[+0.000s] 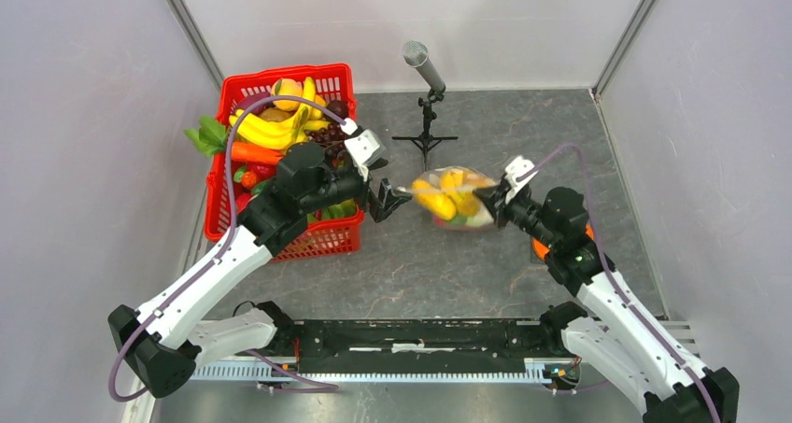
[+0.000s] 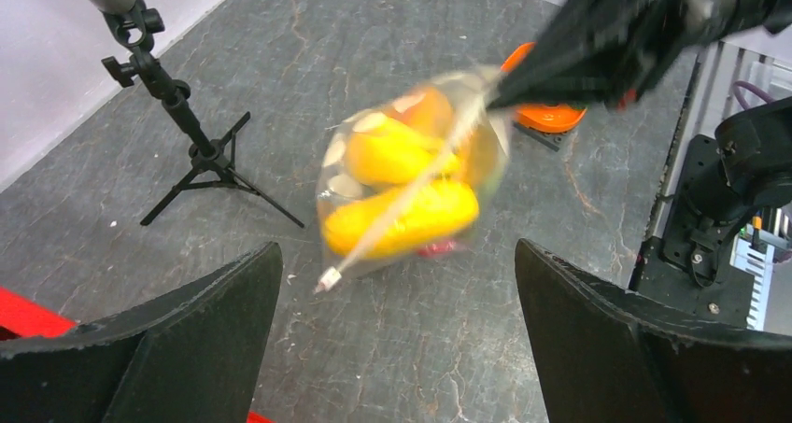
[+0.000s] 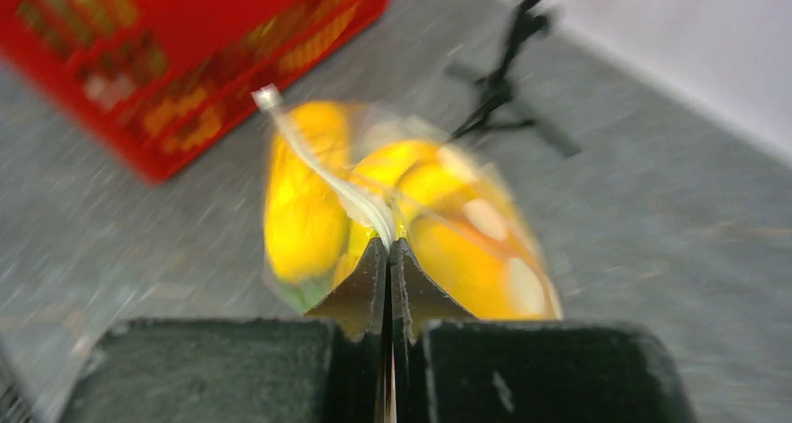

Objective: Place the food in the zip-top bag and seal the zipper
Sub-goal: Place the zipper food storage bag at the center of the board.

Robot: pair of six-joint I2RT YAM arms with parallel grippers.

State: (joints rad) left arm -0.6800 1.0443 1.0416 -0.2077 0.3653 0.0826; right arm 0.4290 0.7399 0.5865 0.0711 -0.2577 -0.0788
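**Zip-top bag** [image 1: 455,199]: clear and dotted, holding yellow bananas [image 2: 402,219] and orange pieces. It is over mid-surface [image 1: 411,264], between my arms; it hangs from my right end effector.

**Zipper** [image 3: 322,166]: the long axis runs arm to arm. One end is pinched tight in my right end effector [image 3: 388,255], and the free end points at my left end effector [image 1: 386,201].

**Left arm:** fingers spread wide and empty, just short of that free end. The arm reaches forward beside the red basket [image 1: 285,72], so I judge it the nearer one for the sealing pass.
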